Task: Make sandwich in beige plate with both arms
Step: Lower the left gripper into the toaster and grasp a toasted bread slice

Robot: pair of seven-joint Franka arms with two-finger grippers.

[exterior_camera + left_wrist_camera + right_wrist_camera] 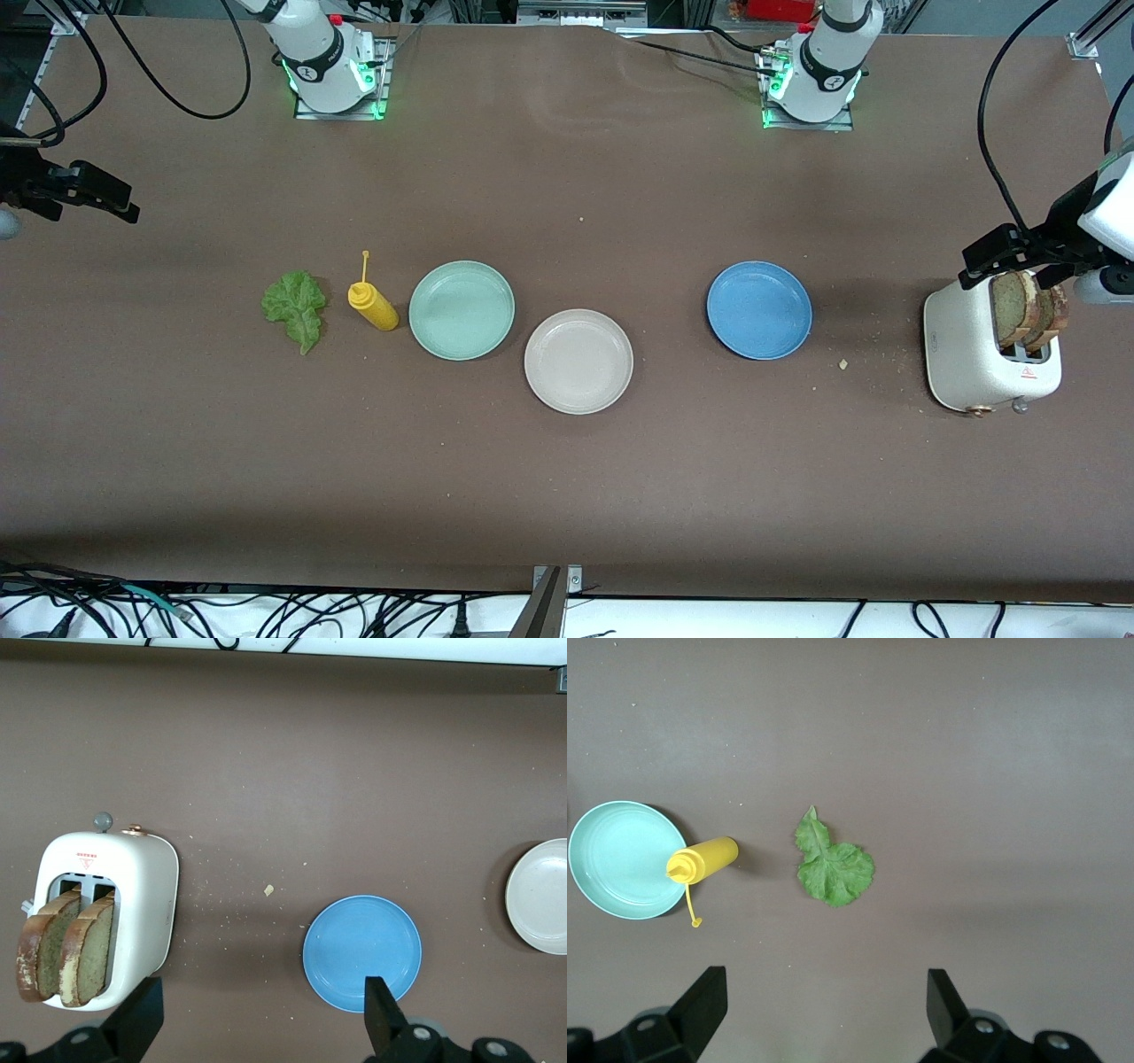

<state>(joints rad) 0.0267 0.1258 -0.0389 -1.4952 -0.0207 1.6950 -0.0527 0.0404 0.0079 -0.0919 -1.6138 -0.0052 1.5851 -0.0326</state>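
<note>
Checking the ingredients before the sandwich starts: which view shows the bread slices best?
The left wrist view: both bread slices stand in the toaster, faces and crusts plain. The front view shows them smaller, partly covered by the left tool. The right wrist view misses them.

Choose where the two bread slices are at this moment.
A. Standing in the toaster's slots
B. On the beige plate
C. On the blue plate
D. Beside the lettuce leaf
A: both bread slices stand upright in the slots of the white toaster, while the beige plate holds nothing.
</note>
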